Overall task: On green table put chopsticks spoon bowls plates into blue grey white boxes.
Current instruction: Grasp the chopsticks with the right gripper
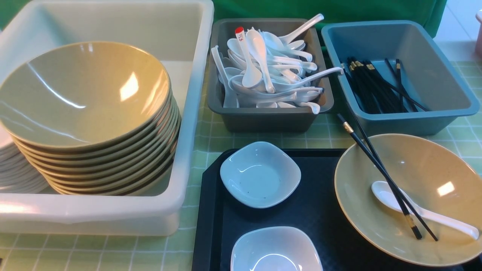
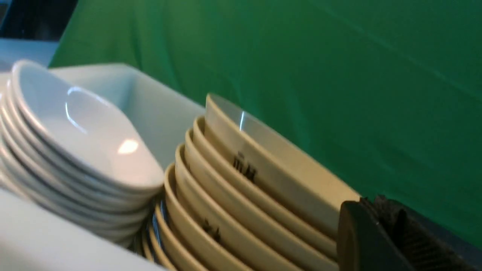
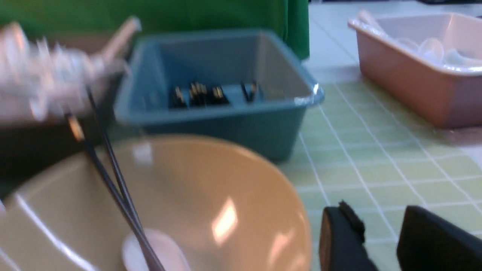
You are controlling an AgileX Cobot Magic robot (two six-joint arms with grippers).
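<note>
The sorting is judged part done. On the green worktop [image 1: 113, 252] three boxes are set side by side, one for each kind of ware. The white box [image 1: 196, 75] is given over to a tilted stack of bowls [image 1: 83, 94] with a stack of plates [image 1: 15, 173] nested beside it. The grey box [image 1: 263, 120] is heaped with spoons [image 1: 263, 67], and black chopsticks [image 1: 372, 90] are laid in the blue box [image 1: 399, 124]. Like is kept with like so that room is saved.

The unsorted things are gathered on the black tray [image 1: 320, 210], in front of the grey and blue boxes: a far plate [image 1: 260, 174], a near plate [image 1: 276, 250] cut by the picture's edge, and a loose bowl [image 1: 433, 177] at the tray's right end. Inside that bowl a spoon [image 1: 444, 220] is laid, and a pair of chopsticks [image 1: 380, 167] is crossed over it, upper ends propped on the far rim and pointed toward the blue box. The bowl is judged unfit for stacking until both are lifted out.

Neither pincer is shown in the front view. The left pincer [image 2: 376, 218] is seen closed with nothing in it, held beside the stacked bowls. The right pincer [image 3: 378, 226] is seen partly open and empty, with bare worktop showing in its gap. It is held just beside the loose bowl's rim, and the chopsticks, being uppermost, are judged its likely first pick
</note>
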